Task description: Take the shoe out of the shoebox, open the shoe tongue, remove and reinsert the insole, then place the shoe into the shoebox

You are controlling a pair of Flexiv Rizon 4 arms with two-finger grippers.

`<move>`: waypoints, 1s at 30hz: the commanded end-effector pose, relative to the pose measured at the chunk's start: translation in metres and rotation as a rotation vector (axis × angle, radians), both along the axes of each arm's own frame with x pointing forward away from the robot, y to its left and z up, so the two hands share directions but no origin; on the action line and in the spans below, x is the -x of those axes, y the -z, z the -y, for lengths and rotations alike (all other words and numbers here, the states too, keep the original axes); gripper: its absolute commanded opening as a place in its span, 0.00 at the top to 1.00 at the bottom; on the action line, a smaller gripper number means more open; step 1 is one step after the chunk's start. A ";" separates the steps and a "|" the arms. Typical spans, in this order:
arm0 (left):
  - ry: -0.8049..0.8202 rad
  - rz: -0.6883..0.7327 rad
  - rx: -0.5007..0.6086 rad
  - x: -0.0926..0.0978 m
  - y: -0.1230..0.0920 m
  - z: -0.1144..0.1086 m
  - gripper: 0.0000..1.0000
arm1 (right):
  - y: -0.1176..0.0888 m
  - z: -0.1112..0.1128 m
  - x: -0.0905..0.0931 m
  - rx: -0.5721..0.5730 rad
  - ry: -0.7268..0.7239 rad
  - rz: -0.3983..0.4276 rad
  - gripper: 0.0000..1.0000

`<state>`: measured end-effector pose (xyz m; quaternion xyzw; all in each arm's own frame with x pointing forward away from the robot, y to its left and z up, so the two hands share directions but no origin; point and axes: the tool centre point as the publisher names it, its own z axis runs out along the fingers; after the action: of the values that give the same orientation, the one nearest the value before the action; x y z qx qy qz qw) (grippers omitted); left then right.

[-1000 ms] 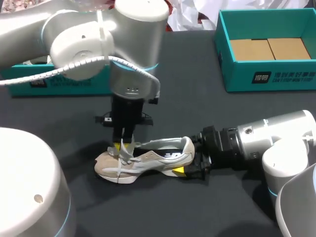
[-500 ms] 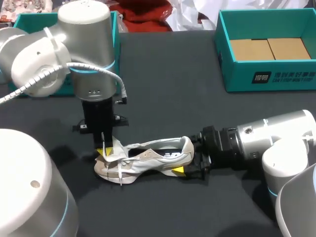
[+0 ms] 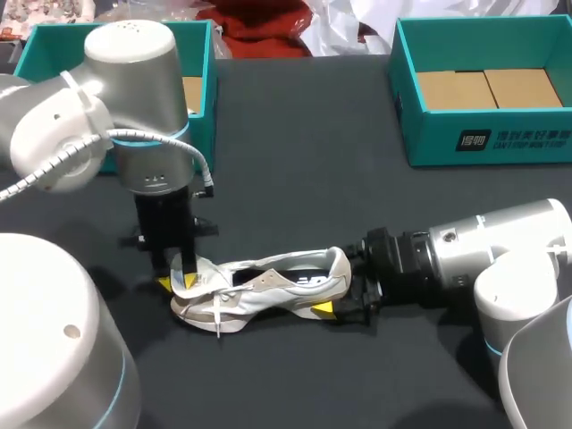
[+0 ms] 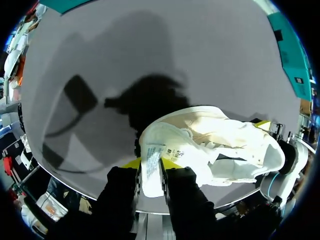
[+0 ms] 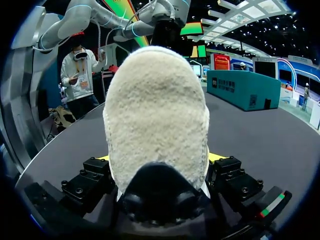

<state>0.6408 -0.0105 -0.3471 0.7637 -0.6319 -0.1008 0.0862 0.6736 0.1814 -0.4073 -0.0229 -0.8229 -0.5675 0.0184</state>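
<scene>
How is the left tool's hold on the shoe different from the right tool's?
The left tool points straight down from above; the right tool lies sideways, low over the table. The left tool pinches the thin tongue at the toe end of the shoe; the right tool clamps the fat heel at the back. Both have yellow tips, and both are shut on the same shoe.

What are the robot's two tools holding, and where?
Both hold the shoe: the left tool pinches its tongue, the right tool grips its heel.

Bright overhead light, dark shadows
</scene>
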 end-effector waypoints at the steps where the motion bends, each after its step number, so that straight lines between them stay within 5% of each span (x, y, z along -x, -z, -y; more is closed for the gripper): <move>1: 0.011 0.010 -0.049 0.000 -0.005 0.000 0.63 | 0.001 -0.001 0.000 0.003 0.002 0.000 1.00; 20: 0.063 0.019 -0.240 -0.002 0.002 -0.010 0.51 | 0.001 -0.001 0.000 0.003 0.002 0.000 1.00; 30: 0.116 0.094 -0.104 -0.004 -0.043 -0.003 0.52 | 0.001 -0.001 0.000 0.003 0.002 0.000 1.00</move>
<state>0.6521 -0.0199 -0.3248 0.7332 -0.6672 -0.1313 0.0012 0.6738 0.1809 -0.4083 -0.0230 -0.8230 -0.5673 0.0185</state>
